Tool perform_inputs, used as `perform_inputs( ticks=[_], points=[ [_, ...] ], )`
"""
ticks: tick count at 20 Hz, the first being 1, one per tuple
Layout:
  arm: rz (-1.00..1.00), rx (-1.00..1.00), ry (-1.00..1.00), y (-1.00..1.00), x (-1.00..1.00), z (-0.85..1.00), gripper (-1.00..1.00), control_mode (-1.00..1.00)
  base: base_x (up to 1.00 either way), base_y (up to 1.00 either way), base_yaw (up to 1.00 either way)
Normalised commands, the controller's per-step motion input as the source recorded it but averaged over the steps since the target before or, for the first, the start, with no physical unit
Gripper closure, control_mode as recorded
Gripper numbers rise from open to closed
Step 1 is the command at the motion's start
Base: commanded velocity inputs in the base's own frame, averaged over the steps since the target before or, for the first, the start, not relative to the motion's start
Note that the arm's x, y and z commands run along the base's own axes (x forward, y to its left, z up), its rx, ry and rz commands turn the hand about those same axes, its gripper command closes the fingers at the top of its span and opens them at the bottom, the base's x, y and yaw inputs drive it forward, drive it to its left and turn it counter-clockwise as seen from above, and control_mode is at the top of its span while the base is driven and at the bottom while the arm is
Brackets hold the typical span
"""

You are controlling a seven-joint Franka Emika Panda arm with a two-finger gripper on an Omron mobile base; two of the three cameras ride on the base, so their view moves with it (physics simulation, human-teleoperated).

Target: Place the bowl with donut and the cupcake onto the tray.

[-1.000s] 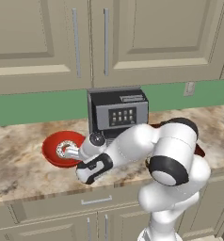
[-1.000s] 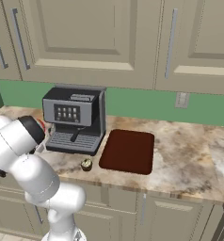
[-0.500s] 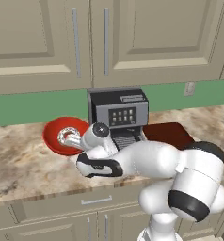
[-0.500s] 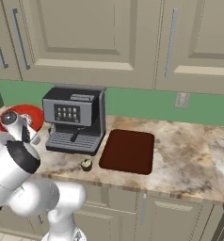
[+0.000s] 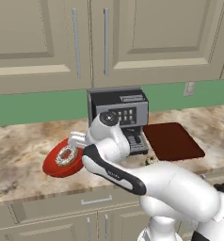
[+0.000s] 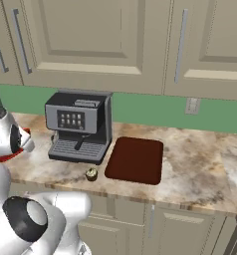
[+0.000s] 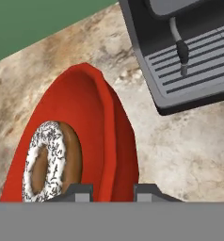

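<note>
You're pinching the bowl (image 7: 92,127) rim in the gripper (image 7: 108,192), donut (image 7: 47,157) inside, bowl tilting beside the coffee machine (image 7: 180,47).

Left base view: behind the arm, looking forward and down at the worktop (image 5: 20,155). Right base view: same coffee machine (image 6: 80,127) and tray (image 6: 135,160), seen from the other side. Hand view: close along the claw (image 7: 108,193), at the bowl (image 7: 92,122).
</note>
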Motion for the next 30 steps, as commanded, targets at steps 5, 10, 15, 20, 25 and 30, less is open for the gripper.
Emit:
perform_inputs(
  ticks=[5, 10, 15, 20, 25, 30],
  points=[
    [0.05, -0.08, 0.02, -0.30, -0.93, 0.35, 1.00, -1.00, 0.00, 0.00, 0.00],
    [-0.01, -0.02, -0.02, -0.82, -0.82, 0.46, 1.00, -1.00, 0.00, 0.00, 0.00],
    [-0.02, 0.00, -0.06, -1.00, -0.51, 0.42, 1.00, -1.00, 0.00, 0.00, 0.00],
    [-0.02, 0.01, -0.07, -1.00, -0.17, 0.31, 1.00, -1.00, 0.00, 0.00, 0.00],
    [-0.01, 0.03, -0.09, -1.00, -0.02, 0.35, 1.00, -1.00, 0.00, 0.00, 0.00],
    [-0.03, 0.02, -0.09, -1.00, -0.02, 0.14, 1.00, -1.00, 0.00, 0.00, 0.00]
  ],
)
